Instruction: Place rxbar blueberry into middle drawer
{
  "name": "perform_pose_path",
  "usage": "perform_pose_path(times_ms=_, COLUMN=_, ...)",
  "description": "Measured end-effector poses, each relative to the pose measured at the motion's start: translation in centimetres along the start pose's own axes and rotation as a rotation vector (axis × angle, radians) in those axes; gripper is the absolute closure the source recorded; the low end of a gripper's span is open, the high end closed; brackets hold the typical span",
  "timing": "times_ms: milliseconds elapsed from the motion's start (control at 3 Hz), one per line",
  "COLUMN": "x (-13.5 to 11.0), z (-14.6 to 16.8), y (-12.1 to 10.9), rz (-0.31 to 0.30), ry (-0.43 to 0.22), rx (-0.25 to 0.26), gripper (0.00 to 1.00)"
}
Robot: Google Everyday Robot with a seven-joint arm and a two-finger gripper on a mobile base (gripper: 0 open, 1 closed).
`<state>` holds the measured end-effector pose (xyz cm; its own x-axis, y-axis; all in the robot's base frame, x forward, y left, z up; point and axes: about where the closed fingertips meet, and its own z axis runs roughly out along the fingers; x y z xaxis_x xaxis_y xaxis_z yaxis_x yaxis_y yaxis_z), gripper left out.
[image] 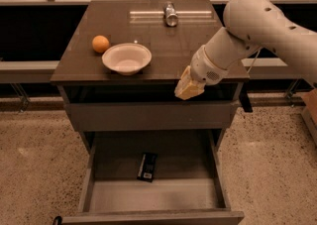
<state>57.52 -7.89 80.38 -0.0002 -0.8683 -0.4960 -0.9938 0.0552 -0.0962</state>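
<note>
The rxbar blueberry (147,166), a dark flat bar with small white print, lies on the grey floor of the open middle drawer (163,196), near its middle and toward the back. My gripper (186,88) hangs at the front right edge of the cabinet top, well above the drawer and to the right of the bar. It is nearly closed and empty, and its cream fingers (190,83) point down and left.
On the dark cabinet top (163,45) stand an orange (100,43), a white bowl (127,58) and a silver can (171,15) at the back. The upper drawer (148,116) shows only its shut grey front. Speckled floor lies on both sides.
</note>
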Motion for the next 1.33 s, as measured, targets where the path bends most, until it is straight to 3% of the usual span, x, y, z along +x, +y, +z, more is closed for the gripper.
perform_pose_path(times_ms=1333, x=-0.25, z=0.68, y=0.2, rz=-0.005, ry=0.0, rx=-0.014, gripper=0.01)
